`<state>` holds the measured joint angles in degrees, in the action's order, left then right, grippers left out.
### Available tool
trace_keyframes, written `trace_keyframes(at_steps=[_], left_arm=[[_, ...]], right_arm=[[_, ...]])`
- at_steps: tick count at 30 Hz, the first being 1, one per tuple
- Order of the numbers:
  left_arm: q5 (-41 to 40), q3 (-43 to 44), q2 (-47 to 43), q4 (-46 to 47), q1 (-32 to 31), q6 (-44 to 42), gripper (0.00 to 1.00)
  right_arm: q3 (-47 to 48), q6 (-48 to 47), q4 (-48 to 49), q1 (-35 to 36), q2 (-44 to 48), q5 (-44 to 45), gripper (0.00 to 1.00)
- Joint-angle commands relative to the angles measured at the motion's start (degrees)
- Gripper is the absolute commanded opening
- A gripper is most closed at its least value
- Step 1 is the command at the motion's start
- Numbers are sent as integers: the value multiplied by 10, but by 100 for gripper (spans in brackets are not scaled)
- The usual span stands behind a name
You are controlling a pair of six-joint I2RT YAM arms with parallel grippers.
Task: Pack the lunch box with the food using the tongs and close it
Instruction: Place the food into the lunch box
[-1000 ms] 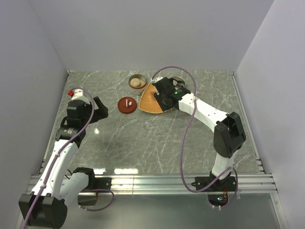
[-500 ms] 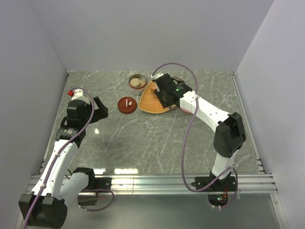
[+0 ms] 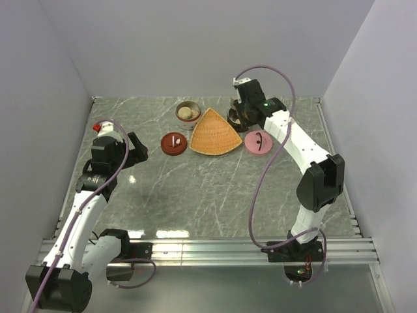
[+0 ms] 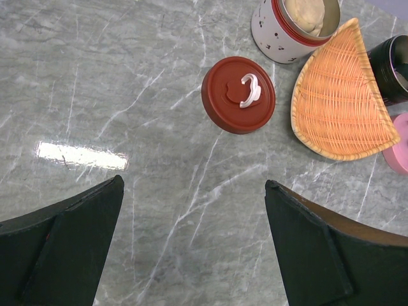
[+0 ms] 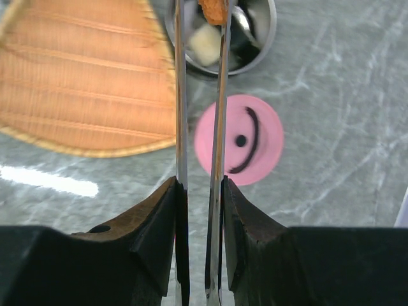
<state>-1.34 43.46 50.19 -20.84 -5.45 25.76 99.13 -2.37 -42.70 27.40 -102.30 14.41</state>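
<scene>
My right gripper (image 5: pixel 199 182) is shut on the silver tongs (image 5: pixel 181 95). The two thin arms run forward, and their tips pinch an orange piece of food (image 5: pixel 213 9). That piece hangs over the dark round lunch box tub (image 5: pixel 255 38), which holds a white piece (image 5: pixel 205 42) and a dark one. From the top view the right gripper (image 3: pixel 240 108) is above this tub (image 3: pixel 235 119). A white tub with a red rim (image 3: pixel 187 112) holds beige lumps (image 4: pixel 306 13). My left gripper (image 4: pixel 194 183) stands open over bare marble, holding nothing.
The orange woven fan tray (image 3: pixel 214 134) lies between the two tubs with nothing on it. A pink lid with a face (image 3: pixel 258 142) lies to its right. A red-brown lid (image 3: pixel 174 143) with a white handle lies to its left. Grey walls enclose the table.
My right arm has swung from over the woven tray to the back right, carrying the tongs above the dark tub. The tray now shows fully. The left arm has not moved.
</scene>
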Motion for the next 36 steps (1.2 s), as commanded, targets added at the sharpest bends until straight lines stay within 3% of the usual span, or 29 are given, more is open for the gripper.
trace_keyframes(at_steps=[1, 14, 24, 36], left_arm=[[3, 6, -7, 13, -1, 0, 100], [5, 7, -4, 13, -2, 1, 99], [8, 7, -1, 19, -1, 3, 99], [8, 4, -3, 18, -1, 3, 99]], right_arm=[[16, 7, 4, -27, 25, 11, 20], [-2, 12, 6, -43, 20, -9, 21], [-68, 24, 14, -41, 52, -27, 21], [-70, 23, 24, -41, 63, -36, 39]])
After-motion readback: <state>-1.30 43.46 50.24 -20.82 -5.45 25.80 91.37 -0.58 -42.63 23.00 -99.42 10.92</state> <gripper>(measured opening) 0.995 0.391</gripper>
